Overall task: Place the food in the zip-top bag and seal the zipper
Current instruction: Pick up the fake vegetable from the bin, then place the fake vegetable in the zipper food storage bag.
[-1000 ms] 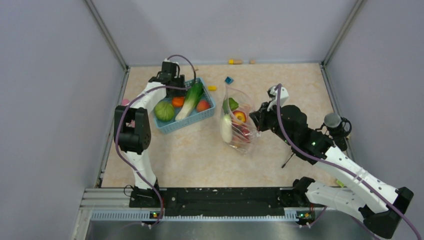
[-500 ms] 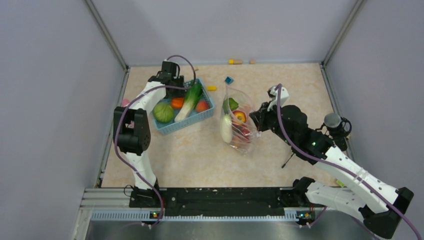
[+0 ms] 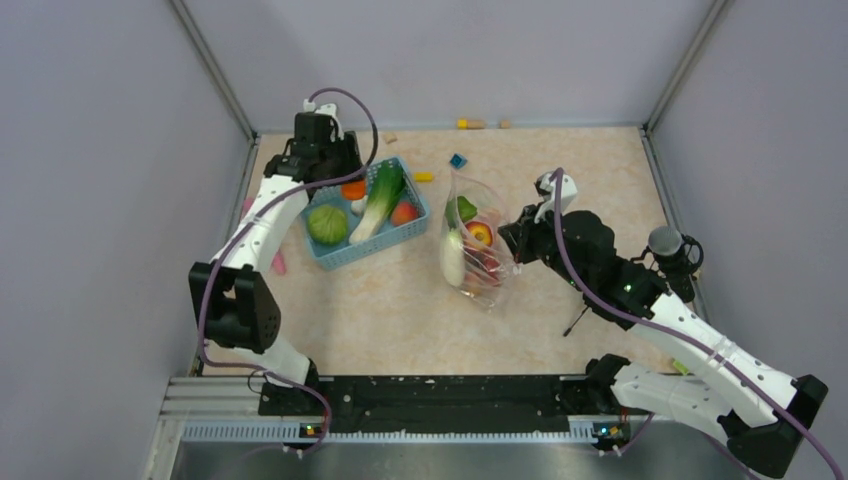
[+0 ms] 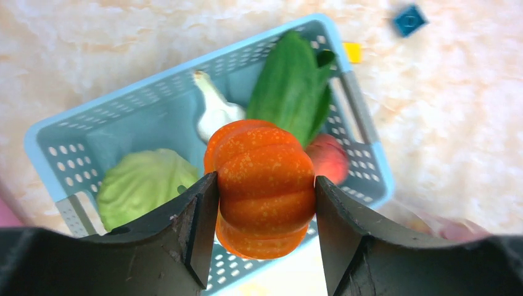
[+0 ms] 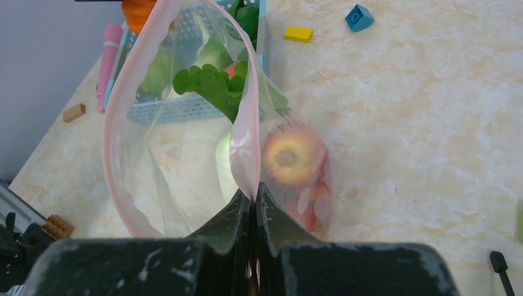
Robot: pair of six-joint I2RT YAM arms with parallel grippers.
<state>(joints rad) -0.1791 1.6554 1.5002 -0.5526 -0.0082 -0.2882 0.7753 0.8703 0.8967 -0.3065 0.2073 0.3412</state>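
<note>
My left gripper [image 4: 265,191] is shut on an orange pumpkin-shaped fruit [image 4: 264,187] and holds it above the light blue basket [image 4: 61,132]; in the top view the gripper [image 3: 345,180] is over the basket's far left part. The basket holds a green cabbage [image 3: 327,224], a leafy green vegetable [image 3: 383,197] and a red fruit [image 3: 405,212]. My right gripper [image 5: 254,196] is shut on the pink zipper [image 5: 245,135] of the clear zip-top bag [image 3: 475,240] and holds its mouth open. Inside the bag are a white radish [image 3: 453,256], a green leafy piece [image 5: 210,83] and a red-yellow fruit [image 5: 290,154].
A blue block [image 3: 457,160] and a yellow block [image 3: 424,176] lie behind the bag. A pink stick toy [image 3: 279,263] lies left of the basket. Small wooden and yellow pieces [image 3: 470,124] sit at the back wall. The walls close in left, back and right.
My left arm has moved up, lifting the orange fruit out of the basket. My right gripper and the bag have not moved.
</note>
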